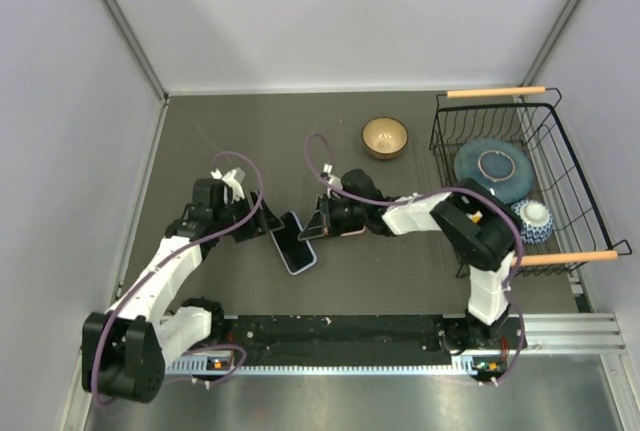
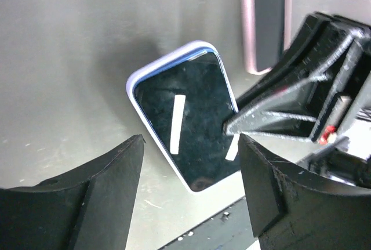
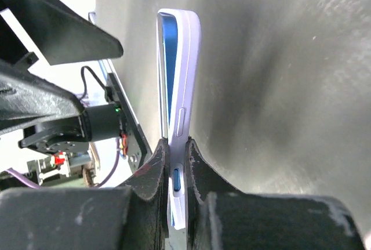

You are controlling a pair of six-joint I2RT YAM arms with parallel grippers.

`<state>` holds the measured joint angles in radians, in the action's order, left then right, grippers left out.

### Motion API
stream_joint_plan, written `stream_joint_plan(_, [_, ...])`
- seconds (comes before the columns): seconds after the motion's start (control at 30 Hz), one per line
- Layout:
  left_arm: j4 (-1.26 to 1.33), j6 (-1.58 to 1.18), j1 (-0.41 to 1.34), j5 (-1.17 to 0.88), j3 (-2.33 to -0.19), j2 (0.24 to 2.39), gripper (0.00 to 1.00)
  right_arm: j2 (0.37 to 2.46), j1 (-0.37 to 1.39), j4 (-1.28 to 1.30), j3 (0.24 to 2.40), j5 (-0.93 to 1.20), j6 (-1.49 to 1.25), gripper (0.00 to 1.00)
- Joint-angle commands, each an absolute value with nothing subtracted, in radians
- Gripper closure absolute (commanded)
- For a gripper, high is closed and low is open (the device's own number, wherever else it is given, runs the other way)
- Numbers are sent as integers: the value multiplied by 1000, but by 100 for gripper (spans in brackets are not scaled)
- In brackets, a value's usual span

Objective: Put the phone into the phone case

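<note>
Phone (image 2: 185, 122), seated in a pale case (image 3: 191, 58), is clamped at one edge by the right gripper (image 3: 175, 145), while the left gripper (image 2: 191, 140) is held open over it.

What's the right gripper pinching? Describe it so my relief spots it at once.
On the grey table, look between the left gripper and right gripper, left of the wire basket. The dark-screened phone sits in a pale case, pinched at its edge by the right gripper. Unlike the pink-rimmed object beside it, its rim is pale with blue inside.

Pale walls (image 1: 350, 11) around dark grey tabletop (image 1: 250, 131)
</note>
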<state>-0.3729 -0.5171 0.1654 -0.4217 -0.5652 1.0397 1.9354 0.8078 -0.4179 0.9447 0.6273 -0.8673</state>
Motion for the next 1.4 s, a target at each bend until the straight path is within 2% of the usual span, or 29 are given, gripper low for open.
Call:
stream_joint_plan(0.0, [-312, -523, 161, -619, -577, 971, 28, 1746, 753, -483, 924, 649, -887, 100])
stream_joint_plan(0.17, [-169, -607, 161, -767, -467, 873, 28, 1625, 739, -440, 897, 626, -894, 100])
stream_joint_plan(0.3, [-57, -673, 161, -871, -439, 822, 28, 1553, 739, -567, 842, 664, -969, 100])
stream_joint_plan(0.5, [305, -879, 163, -920, -324, 752, 28, 1482, 753, -666, 775, 699, -1038, 100])
stream_joint_plan(0.63, [596, -1050, 166, -965, -233, 768, 43, 1476, 787, -670, 766, 690, -1031, 100])
stream_joint_plan(0.67, [632, -1060, 167, -972, -230, 776, 56, 1476, 790, -679, 762, 684, -1035, 100])
stream_joint_plan(0.73, [637, -1058, 167, -997, -236, 788, 68, 1474, 796, -699, 747, 683, -1048, 100])
stream_joint_plan(0.8, [646, -1055, 169, -1028, -242, 787, 81, 1464, 796, -716, 741, 695, -1036, 93])
stream_joint_plan(0.83, [653, -1055, 169, -1038, -247, 782, 85, 1456, 795, -716, 741, 718, -1016, 81])
stream_joint_plan(0.9, [660, -1052, 172, -1063, -252, 767, 100, 1415, 793, -613, 758, 729, -898, 67])
stream_joint_plan(0.93, [661, -1042, 175, -1069, -253, 761, 100, 1398, 792, -541, 771, 697, -843, 53])
stream_joint_plan(1.0, [658, -1019, 187, -1084, -252, 753, 100, 1359, 788, -353, 820, 672, -729, 40])
stream_joint_plan(1.13, [722, -1011, 218, -1123, -245, 784, 100, 1336, 764, -249, 879, 713, -673, 30])
stream_joint_plan(1.37, [755, -1020, 275, -1158, -273, 851, 100, 1350, 739, -170, 940, 759, -623, 30])
